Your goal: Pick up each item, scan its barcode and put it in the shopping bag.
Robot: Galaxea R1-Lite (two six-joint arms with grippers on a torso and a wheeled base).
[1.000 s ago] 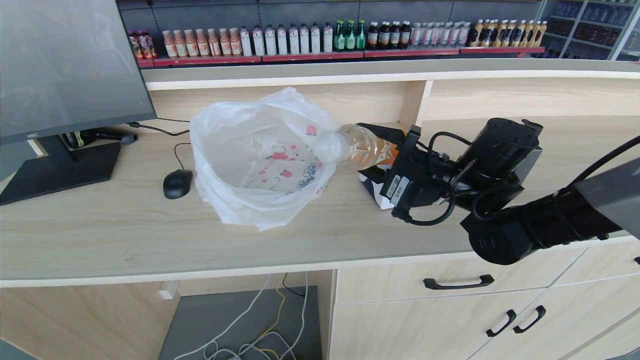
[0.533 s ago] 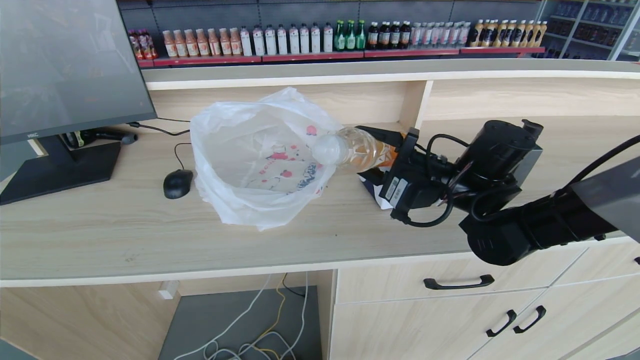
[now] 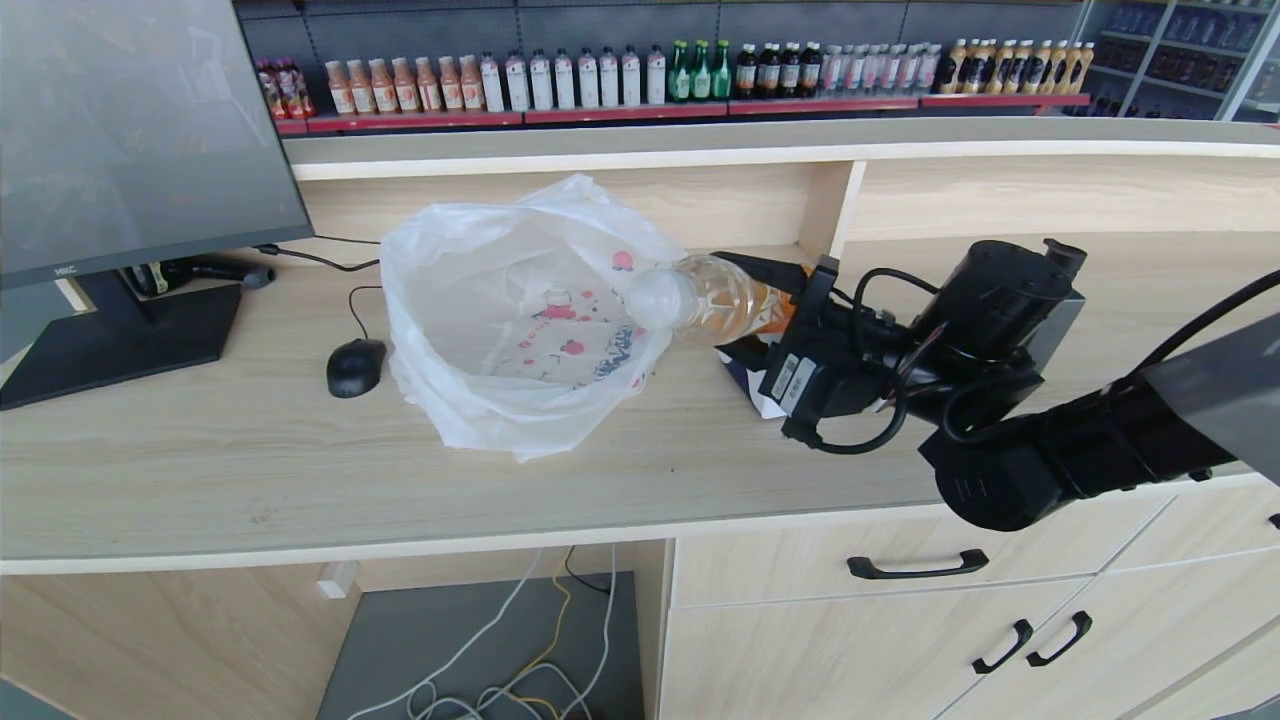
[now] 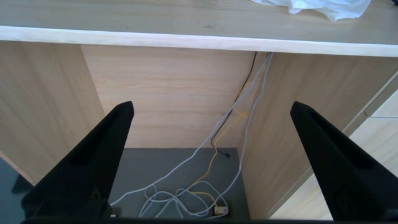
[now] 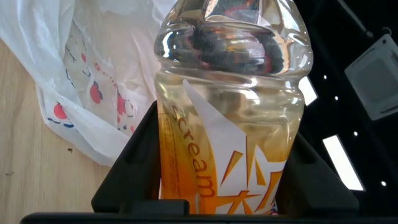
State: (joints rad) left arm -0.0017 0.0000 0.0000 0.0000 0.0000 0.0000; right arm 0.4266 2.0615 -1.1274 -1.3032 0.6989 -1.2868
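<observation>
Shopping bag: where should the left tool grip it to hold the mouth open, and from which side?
Likely the shopping bag's left rim, approached from the robot's left: that edge stands upright and free, while the bottle in the right tool crowds the right rim.

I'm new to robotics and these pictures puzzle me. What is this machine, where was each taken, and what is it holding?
This is a two-armed robot at a shop counter. The wide picture comes from a camera on its head; the other two from cameras on its wrists. On the counter are a white shopping bag, a mouse and a monitor. The right end effector grips a clear bottle of pale drink sideways, its free end at the bag's rim; the right wrist picture shows it close up. The left end effector is open and empty, looking under the counter.
</observation>
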